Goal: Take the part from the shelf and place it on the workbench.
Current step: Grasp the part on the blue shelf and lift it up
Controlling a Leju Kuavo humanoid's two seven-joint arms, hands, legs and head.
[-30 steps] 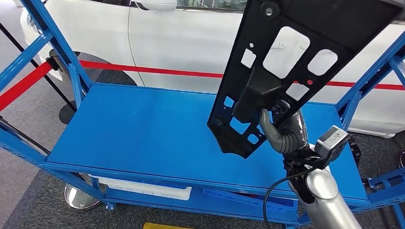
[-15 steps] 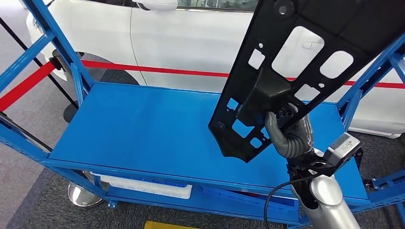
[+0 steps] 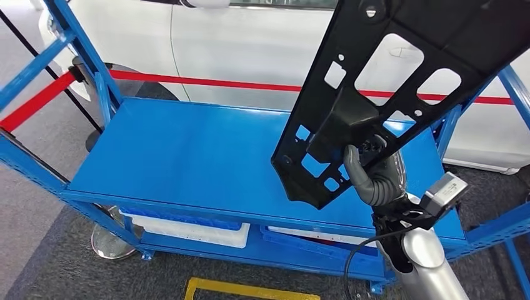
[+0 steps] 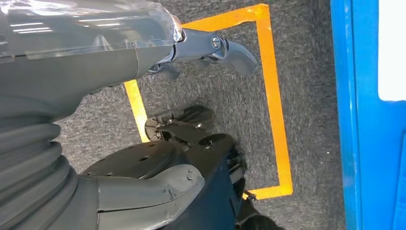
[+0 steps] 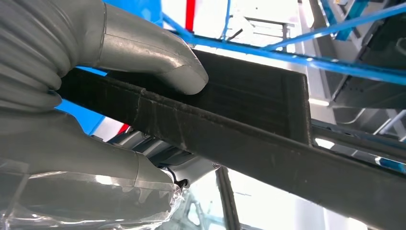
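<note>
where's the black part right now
In the head view the black part is held up on the right side by the right hand, tilted above the blue shelf, with the white car behind it.

Matt black plastic part [image 3: 400,94], smooth painted blue metal shelf [image 3: 187,156]

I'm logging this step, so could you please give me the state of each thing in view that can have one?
Part: held off the shelf, tilted, in the air.
Right hand: grips the part near its lower end.
Left hand: holds nothing, hangs over the floor.
Shelf: top deck bare where visible.
Lower deck: carries a white tray.
</note>
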